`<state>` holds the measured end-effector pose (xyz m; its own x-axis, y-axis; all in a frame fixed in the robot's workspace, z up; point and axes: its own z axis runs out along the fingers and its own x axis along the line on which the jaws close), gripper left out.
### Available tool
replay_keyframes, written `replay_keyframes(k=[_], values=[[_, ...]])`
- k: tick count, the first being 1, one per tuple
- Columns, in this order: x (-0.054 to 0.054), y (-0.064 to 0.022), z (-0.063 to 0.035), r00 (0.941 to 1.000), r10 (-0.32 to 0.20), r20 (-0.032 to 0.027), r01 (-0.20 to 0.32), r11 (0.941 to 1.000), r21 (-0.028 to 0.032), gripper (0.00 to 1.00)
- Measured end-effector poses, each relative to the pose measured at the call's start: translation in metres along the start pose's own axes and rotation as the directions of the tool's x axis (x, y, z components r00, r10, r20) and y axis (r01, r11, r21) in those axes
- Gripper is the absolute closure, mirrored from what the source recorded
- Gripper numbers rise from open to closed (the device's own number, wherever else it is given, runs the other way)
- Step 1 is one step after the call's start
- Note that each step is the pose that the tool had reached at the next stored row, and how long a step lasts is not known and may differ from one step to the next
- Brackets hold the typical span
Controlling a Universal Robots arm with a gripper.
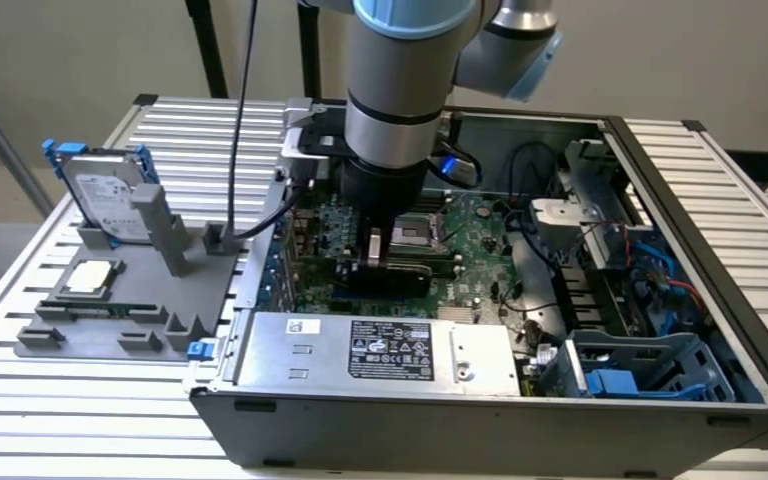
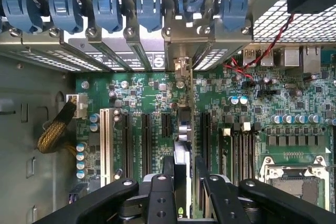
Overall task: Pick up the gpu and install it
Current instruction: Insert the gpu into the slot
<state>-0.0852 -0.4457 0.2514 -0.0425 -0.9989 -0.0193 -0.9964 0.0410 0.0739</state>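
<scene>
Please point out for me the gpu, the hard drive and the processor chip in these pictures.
gpu (image 2: 181, 169): wrist view, upper edge of the card between the gripper fingers.
hard drive (image 1: 100, 196): exterior view, silver labelled face.
processor chip (image 1: 89, 277): exterior view, middle of its silver top.

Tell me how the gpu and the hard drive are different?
The gpu is inside the computer case, pinched edge-on by the tool over the motherboard; the hard drive stands outside in a grey holder. The gpu looks thin and dark; the hard drive is silver with blue rails.
</scene>
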Motion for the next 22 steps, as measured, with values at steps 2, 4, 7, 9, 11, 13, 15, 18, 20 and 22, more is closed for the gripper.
replay_keyframes(k=[2, 4, 7, 9, 11, 13, 15, 18, 20, 22], values=[[0.0, -0.0004, 0.0019, 1.0, 0.0, 0.0004, 0.0, 1.0, 0.0003, 0.73], [0.0, -0.0004, 0.0037, 1.0, 0.0, 0.0002, 0.0, 1.0, -0.0001, 0.73], [0.001, -0.0004, 0.0048, 1.0, 0.0, 0.0, 0.0, 1.0, -0.0002, 0.73], [0.001, -0.0004, 0.0049, 1.0, 0.0, 0.0, 0.0, 1.0, -0.0002, 0.73], [0.001, -0.0004, 0.0051, 1.0, 0.0, 0.0005, 0.0, 1.0, -0.0001, 0.73], [0.0, -0.0005, 0.0051, 1.0, 0.0, 0.0006, 0.0, 1.0, 0.0, 0.73], [0.0, -0.0004, 0.0047, 1.0, 0.0, 0.0009, 0.0, 1.0, 0.0002, 0.73], [0.0, -0.0001, 0.0003, 1.0, 0.0, 0.0006, 0.0, 1.0, 0.0, 0.65], [0.0, 0.0004, -0.0065, 1.0, 0.0, 0.0002, 0.0, 1.0, -0.0003, 0.65], [0.0, 0.0011, -0.0156, 1.0, 0.0, 0.0003, 0.0, 1.0, -0.0001, 0.65]])
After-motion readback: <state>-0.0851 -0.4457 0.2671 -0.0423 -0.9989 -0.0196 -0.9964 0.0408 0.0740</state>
